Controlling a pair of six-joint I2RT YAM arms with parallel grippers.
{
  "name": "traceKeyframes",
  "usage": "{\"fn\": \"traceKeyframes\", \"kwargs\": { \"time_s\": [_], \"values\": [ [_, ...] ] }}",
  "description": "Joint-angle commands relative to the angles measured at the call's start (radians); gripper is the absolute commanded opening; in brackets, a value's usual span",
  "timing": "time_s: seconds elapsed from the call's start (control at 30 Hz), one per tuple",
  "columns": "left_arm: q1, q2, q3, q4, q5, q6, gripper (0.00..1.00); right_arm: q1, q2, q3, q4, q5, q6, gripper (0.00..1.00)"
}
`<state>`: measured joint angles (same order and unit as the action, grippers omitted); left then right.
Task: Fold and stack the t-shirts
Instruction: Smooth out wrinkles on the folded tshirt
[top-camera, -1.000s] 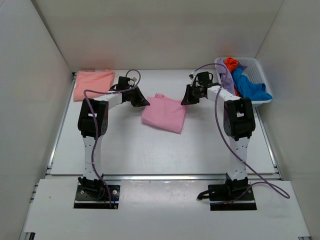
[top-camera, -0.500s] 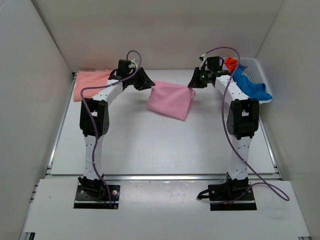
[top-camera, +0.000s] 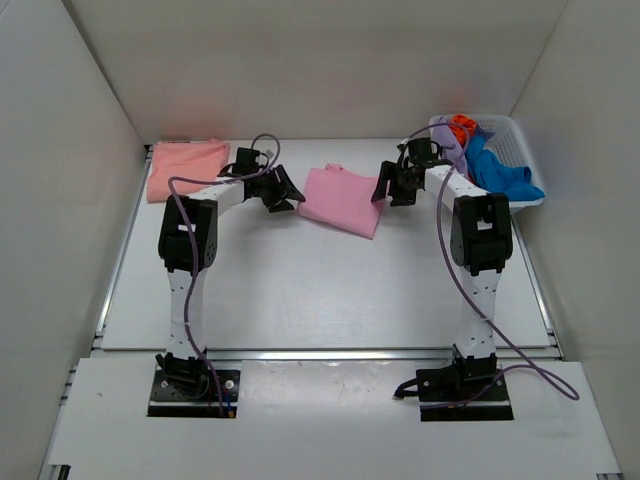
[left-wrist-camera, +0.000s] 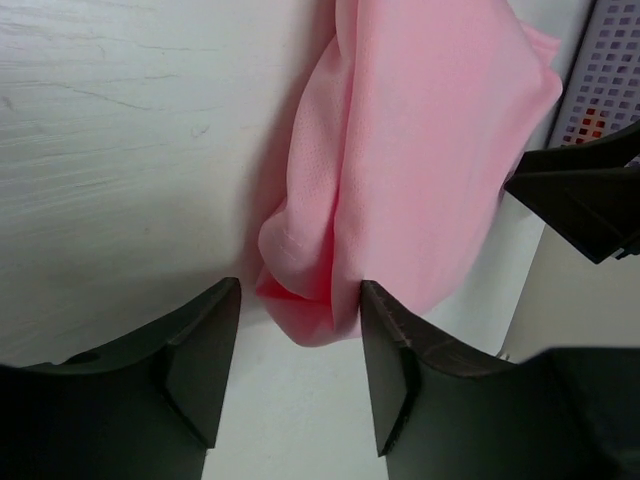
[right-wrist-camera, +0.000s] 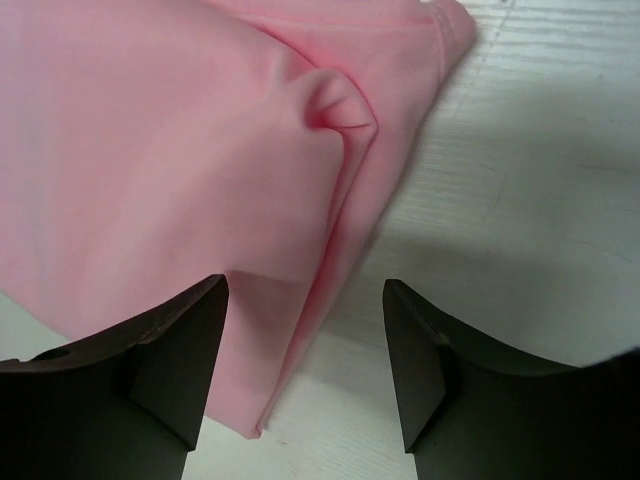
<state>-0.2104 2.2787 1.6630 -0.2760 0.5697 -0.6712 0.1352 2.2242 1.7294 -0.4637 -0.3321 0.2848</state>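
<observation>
- Light pink t-shirt (top-camera: 342, 200): folded, lying flat on the far-centre worktop (top-camera: 300, 290), between both arms.
- Left end effector (left-wrist-camera: 298, 295): jaws apart, straddling the shirt's folded edge without clamping it.
- Right end effector (right-wrist-camera: 305, 292): jaws likewise spread, over the opposite edge.
- Salmon-peach t-shirt (top-camera: 185, 168): folded in the far-left corner, well apart.

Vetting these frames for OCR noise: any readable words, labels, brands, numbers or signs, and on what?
No readable text in any view.
Pink shirt, peach shirt, basket: no print or labels visible.
Left base plate: small marks, too small to read.
</observation>
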Motion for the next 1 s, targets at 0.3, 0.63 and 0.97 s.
{"fn": "traceKeyframes", "kwargs": {
  "time_s": [0.3, 0.63, 0.97],
  "values": [
    [-0.070, -0.050, -0.181, 0.101, 0.093, 0.001, 0.04, 0.063, 0.026, 0.020, -0.007, -0.134, 0.001, 0.00],
    [-0.122, -0.537, -0.753, 0.012, 0.009, 0.168, 0.00, 0.179, -0.314, -0.535, 0.077, -0.211, 0.036, 0.00],
    [-0.166, -0.982, -1.111, 0.009, -0.025, 0.101, 0.35, 0.273, -0.656, -0.967, 0.224, -0.225, 0.128, 0.00]
  ]
}}
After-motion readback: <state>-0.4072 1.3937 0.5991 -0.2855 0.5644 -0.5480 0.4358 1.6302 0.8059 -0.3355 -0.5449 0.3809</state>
